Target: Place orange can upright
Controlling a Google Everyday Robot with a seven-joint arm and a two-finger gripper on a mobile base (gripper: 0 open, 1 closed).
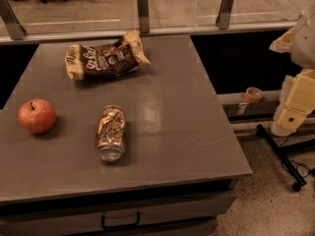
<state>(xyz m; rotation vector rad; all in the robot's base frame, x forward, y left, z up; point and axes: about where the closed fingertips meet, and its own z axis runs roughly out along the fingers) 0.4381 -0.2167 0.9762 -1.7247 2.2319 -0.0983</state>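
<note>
Near the front of a grey table (197, 132), above a drawer handle (120, 220), the orange can (111, 133) lies on its side, left of the middle. Its long axis runs front to back, with the far end leaning slightly right and a silver end facing the camera. A red apple (37, 115) sits to its left, apart from it. Farther back lies a crumpled brown snack bag (106, 59), well apart from the can.

Off the table's right side, the cream-coloured gripper (291, 114) hangs over the floor above a black wheeled stand (283, 156), well apart from the can. The picture's edge cuts it off, and it is wide open. A roll of tape (253, 94) rests on a ledge behind, and metal posts (142, 9) line the far rail.
</note>
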